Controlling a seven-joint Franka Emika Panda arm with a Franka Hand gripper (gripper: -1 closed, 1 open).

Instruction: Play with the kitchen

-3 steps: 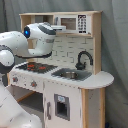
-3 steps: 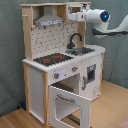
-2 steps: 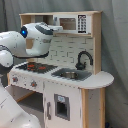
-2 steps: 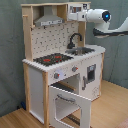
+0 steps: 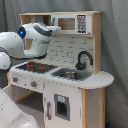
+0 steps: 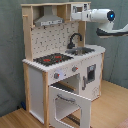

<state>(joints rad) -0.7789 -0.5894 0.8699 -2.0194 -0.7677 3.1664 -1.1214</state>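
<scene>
The kitchen (image 5: 75, 95) (image 6: 40, 75) is a tall white and light-wood toy unit. It has a black faucet (image 5: 83, 58) (image 6: 75, 39), a sink (image 5: 70, 75) (image 6: 81, 50) and a red-ringed black hob (image 5: 36, 66) (image 6: 52, 59). A grey hood (image 6: 49, 20) hangs over the pegboard back. The oven door (image 6: 70, 104) hangs open at the front in the second exterior view. My gripper (image 5: 54, 27) (image 6: 75, 14) is held high at the top shelf, between the hood and the microwave panel (image 5: 70, 23), above the counter. It touches the microwave door.
My white arm (image 5: 20, 42) fills the first exterior view's left and reaches in from the second exterior view's right (image 6: 107, 17). A grey curtain (image 6: 10, 50) hangs behind the kitchen. The floor (image 6: 112, 107) is light wood.
The arm has shifted only slightly at the top shelf. The microwave door has swung further open.
</scene>
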